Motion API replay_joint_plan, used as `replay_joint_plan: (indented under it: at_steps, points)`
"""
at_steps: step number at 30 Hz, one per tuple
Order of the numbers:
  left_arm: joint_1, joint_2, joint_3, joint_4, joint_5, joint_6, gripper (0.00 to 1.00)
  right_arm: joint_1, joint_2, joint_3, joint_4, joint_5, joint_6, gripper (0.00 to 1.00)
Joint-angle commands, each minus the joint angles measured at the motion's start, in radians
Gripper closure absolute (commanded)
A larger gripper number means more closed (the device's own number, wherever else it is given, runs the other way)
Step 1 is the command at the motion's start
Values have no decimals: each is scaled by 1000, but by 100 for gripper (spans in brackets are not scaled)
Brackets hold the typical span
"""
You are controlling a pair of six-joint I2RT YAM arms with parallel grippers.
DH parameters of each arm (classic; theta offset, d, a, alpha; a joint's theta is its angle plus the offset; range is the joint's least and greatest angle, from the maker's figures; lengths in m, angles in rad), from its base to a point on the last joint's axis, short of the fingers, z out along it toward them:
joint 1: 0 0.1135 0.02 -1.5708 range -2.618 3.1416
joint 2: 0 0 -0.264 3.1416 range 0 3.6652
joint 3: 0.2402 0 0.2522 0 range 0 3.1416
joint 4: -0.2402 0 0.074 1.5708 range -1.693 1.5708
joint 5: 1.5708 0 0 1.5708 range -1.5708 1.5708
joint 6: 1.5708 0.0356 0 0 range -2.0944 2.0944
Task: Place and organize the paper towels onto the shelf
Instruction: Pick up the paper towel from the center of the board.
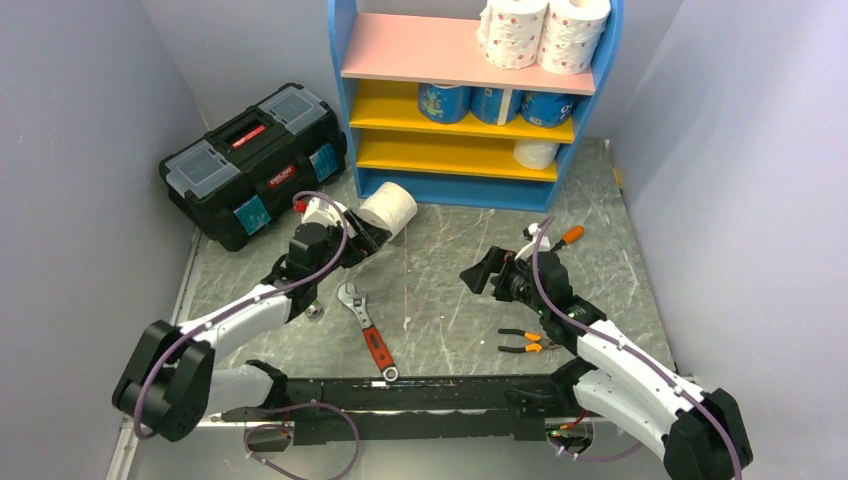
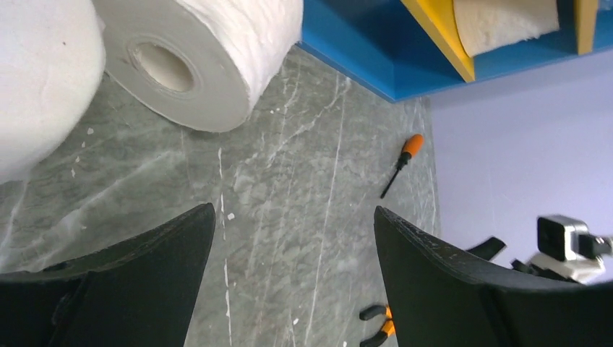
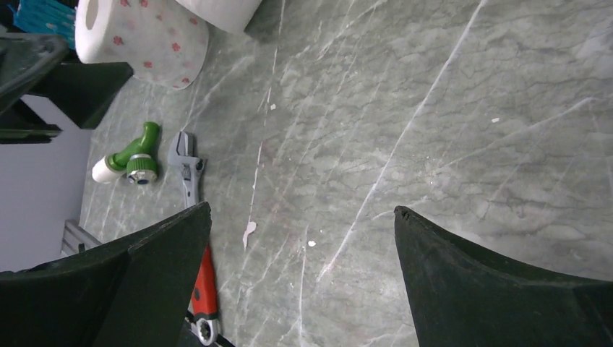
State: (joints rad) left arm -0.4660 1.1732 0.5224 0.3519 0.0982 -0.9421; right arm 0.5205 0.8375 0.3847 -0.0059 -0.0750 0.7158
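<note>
Nearest the arms, a spanner with a red handle (image 1: 370, 335) lies on the grey stone-look worktop (image 1: 440, 290). The right gripper (image 3: 301, 210) is wide open over bare worktop and holds nothing. The left gripper (image 2: 294, 211) is open too, with nothing between its jaws. It points at a plain white paper roll (image 1: 388, 208) lying on its side, I think to pick it up. A white roll with pink dots (image 3: 141, 36) sits just beside it. Behind stands the blue shelf with pink and yellow boards (image 1: 337, 60). Six more paper rolls (image 1: 515, 30) sit there, one kind to a board.
</note>
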Motion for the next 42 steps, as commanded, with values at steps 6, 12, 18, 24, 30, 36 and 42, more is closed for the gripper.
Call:
replay_joint_plan:
  at_steps: [6, 12, 18, 24, 30, 36, 42]
  points:
    - [-49, 194, 38, 318, -209, -132, 13, -3, -99, 6, -78, 53, -43, 1]
    - [-103, 278, 32, 418, -412, -152, 12, -3, -143, 8, -112, 66, -52, 1]
    - [-105, 363, 71, 458, -446, -147, 12, -3, -176, -1, -121, 71, -55, 1]
    - [-105, 426, 96, 501, -467, -108, 12, -2, -185, 4, -132, 72, -64, 1]
    - [-103, 487, 123, 547, -425, -57, 14, -3, -191, 8, -143, 72, -74, 1]
    - [-102, 502, 112, 525, -457, -64, 14, -2, -207, 11, -155, 73, -82, 1]
    - [-105, 457, 113, 433, -512, -59, 11, -3, -200, 10, -155, 73, -80, 1]
